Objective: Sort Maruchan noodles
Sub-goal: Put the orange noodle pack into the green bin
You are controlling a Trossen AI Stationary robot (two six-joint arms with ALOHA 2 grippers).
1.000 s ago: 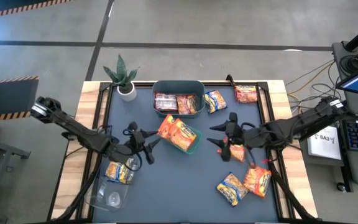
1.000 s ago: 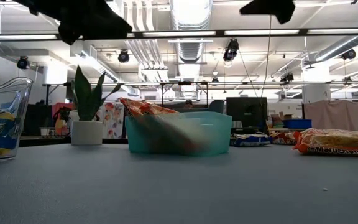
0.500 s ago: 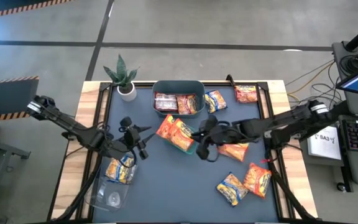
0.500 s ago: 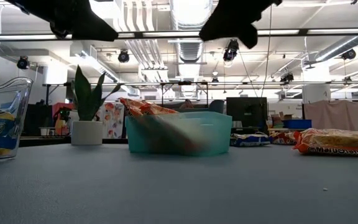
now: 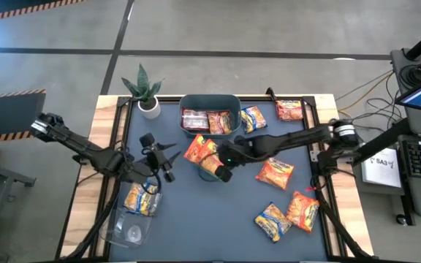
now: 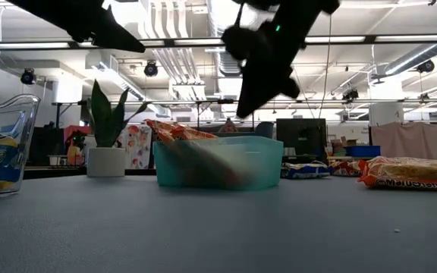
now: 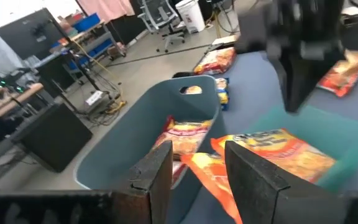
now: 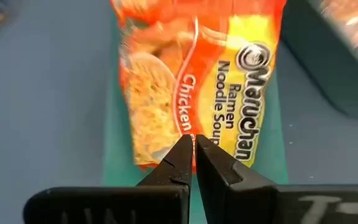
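Across the middle of the dark blue table the right gripper hangs over the near edge of the small green tray, its jaws pressed together on nothing, their tips just above an orange-red noodle packet that lies in the tray. That packet is flat, glossy and crinkled, and it overhangs the tray toward the far left; in the right wrist view its long axis runs on straight ahead of the jaws. The right arm stretches in from the right side, passing over bare table between the tub and a loose orange packet. Left of the tray the left gripper hovers with its jaws partly apart and empty, pointing toward the tray. Beyond the tray stands the grey-teal tub, smooth-walled with rounded corners, holding dark red-and-white packets laid flat. A yellow-and-blue packet lies just right of the tub, and another orange one sits at the far right corner. Near the right front, two more packets lie side by side, tilted. At the near left a clear plastic container holds a yellow-and-blue packet. A small potted plant in a white pot stands at the far left corner. From table height the tray reads as translucent teal, the plant to its left, and another packet lies flat at the right
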